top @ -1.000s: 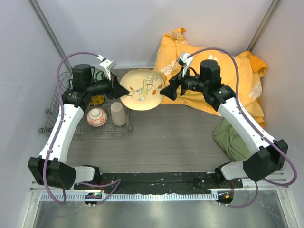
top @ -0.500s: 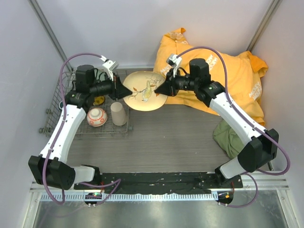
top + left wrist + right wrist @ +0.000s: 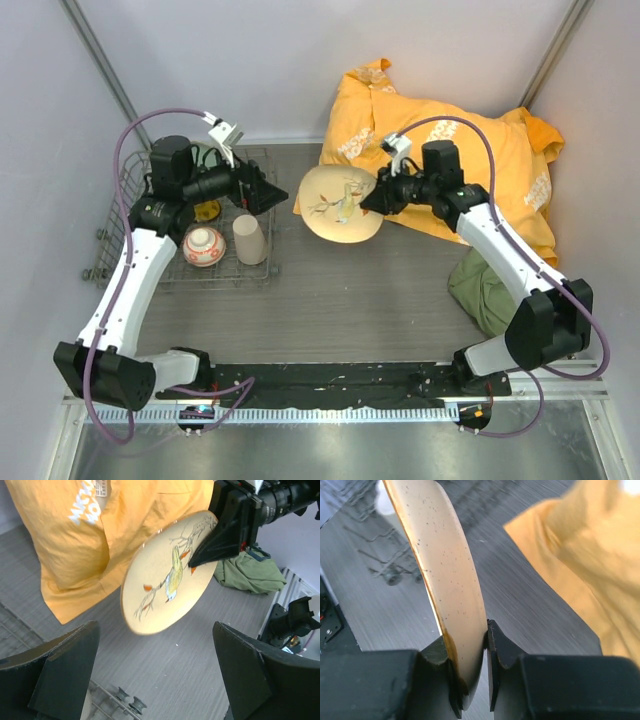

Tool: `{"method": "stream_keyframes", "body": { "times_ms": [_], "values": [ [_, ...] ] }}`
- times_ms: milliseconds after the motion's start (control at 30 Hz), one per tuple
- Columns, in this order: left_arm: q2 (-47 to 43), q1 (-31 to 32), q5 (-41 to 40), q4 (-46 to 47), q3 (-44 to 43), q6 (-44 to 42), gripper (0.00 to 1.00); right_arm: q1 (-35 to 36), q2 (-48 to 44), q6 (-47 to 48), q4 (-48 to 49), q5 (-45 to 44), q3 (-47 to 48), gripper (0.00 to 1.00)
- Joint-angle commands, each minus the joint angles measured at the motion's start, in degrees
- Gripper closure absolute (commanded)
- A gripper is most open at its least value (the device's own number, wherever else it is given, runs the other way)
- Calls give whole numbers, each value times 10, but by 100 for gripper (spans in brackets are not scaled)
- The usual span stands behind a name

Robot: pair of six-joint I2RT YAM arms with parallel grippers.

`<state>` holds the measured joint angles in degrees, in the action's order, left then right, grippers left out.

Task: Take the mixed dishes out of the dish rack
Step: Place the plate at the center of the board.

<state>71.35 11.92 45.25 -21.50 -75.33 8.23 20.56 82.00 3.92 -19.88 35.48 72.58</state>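
The pale plate with a bird-and-branch pattern (image 3: 338, 206) (image 3: 165, 575) (image 3: 440, 555) hangs tilted above the table, just right of the dish rack (image 3: 105, 246). My right gripper (image 3: 373, 199) (image 3: 470, 635) is shut on its right rim. My left gripper (image 3: 272, 192) (image 3: 155, 627) stands open and empty by the rack's right end, apart from the plate. In the rack sit a beige cup (image 3: 250, 240), a white-and-red bowl (image 3: 204, 246) and a small yellow patterned plate (image 3: 207, 210), partly hidden by the left arm. A rack corner (image 3: 117, 700) shows below the left fingers.
A crumpled orange cloth (image 3: 450, 150) (image 3: 90, 540) covers the back right of the table, under and behind the right arm. A green cloth (image 3: 488, 288) (image 3: 250, 572) lies at the right edge. Grey walls close in on both sides.
My left gripper has opened, let go of the plate and drawn back toward the rack. My right gripper has shut on the plate's rim and carried it rightward.
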Motion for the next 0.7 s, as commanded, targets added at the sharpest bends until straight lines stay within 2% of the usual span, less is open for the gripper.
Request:
{"method": "stream_keyframes", "body": {
  "times_ms": [0,167,400,467,633,667],
  "values": [
    [-31,-3,-27,19,-18,-32,0,-79,-54,-34,58,50,-8,99],
    [-33,-9,-35,-28,-17,-80,0,-153,-60,4,-9,75,-46,99],
    [-33,-11,-24,-54,4,-113,0,-239,-29,130,-161,143,-80,99],
    [-34,-11,-23,-57,10,-120,0,-259,-9,195,-204,167,-81,99],
    [-34,-10,-32,-68,18,-128,0,-292,51,363,-385,193,-53,99],
    [-33,-10,-32,-69,21,-129,0,-295,77,421,-413,194,-48,99]
  ]
}}
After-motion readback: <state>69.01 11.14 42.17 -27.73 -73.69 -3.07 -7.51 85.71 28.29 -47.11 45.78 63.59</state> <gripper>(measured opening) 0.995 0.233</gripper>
